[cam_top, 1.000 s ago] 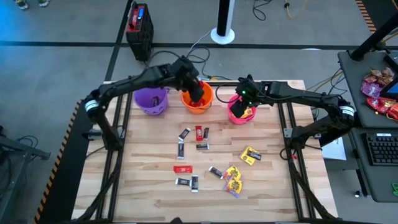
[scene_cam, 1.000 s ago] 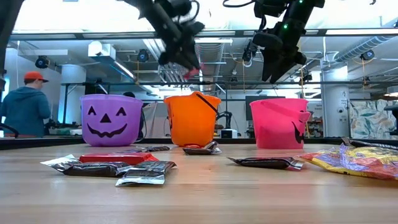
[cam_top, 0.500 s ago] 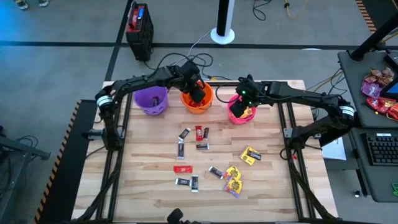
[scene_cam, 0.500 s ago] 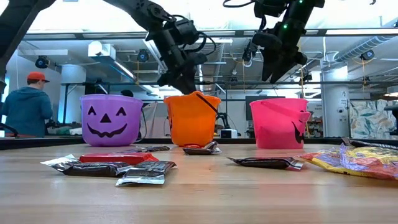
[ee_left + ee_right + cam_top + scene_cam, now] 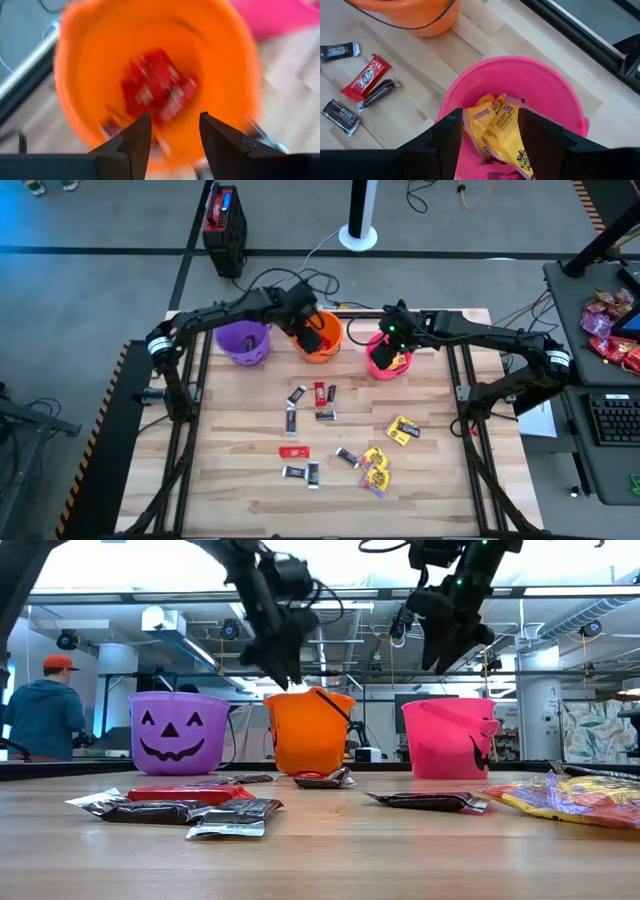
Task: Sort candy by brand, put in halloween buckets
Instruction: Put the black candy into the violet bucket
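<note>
Left gripper [image 5: 172, 132] hovers over the orange bucket [image 5: 318, 338], fingers apart and empty above the red bars [image 5: 156, 90] inside, while the right gripper [image 5: 487, 132] hangs open over the pink bucket [image 5: 520, 95], yellow packets [image 5: 502, 127] below, each brand apparently sorted to its own pail

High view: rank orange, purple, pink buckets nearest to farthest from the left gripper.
Left gripper:
1. Orange bucket, directly beneath it, middle of the row.
2. Purple bucket, at the row's left end.
3. Pink bucket, at the right end, under the right gripper.
</note>
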Available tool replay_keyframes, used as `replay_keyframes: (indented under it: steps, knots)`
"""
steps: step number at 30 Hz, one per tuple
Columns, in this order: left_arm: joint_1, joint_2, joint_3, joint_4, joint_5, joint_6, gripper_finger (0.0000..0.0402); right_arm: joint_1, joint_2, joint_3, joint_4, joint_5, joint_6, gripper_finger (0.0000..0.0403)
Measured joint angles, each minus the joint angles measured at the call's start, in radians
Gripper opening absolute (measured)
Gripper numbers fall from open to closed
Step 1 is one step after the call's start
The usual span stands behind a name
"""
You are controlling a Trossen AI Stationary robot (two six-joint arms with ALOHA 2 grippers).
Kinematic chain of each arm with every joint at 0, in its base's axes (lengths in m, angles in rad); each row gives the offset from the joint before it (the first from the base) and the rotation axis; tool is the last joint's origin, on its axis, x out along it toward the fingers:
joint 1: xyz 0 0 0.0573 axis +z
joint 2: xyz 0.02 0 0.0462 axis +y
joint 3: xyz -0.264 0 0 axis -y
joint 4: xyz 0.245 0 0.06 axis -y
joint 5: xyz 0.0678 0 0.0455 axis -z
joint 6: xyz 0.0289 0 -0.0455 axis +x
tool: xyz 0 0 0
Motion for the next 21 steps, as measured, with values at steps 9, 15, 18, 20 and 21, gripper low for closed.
replay_keyframes:
  steps: [9,15,18,20,21]
  knots:
    - [-0.285,-0.159,-0.037,-0.135,-0.073,-0.512,0.0144,0.0,0.0,0.0,-0.004,-0.024,-0.011,0.0183]
    - [-0.489,-0.108,-0.044,-0.202,-0.211,-0.867,0.0167,0.0,0.0,0.0,0.002,-0.037,-0.059,0.0183]
    - [-0.533,-0.062,-0.05,-0.205,-0.2,-0.944,0.0188,0.0,0.0,0.0,0.002,-0.055,-0.084,0.0183]
    - [-0.545,-0.031,-0.051,-0.209,-0.182,-0.95,0.0202,0.0,0.0,0.0,0.002,-0.074,-0.103,0.0183]
    - [-0.548,-0.017,-0.052,-0.208,-0.182,-0.95,0.0208,0.0,0.0,0.0,0.003,-0.076,-0.107,0.0183]
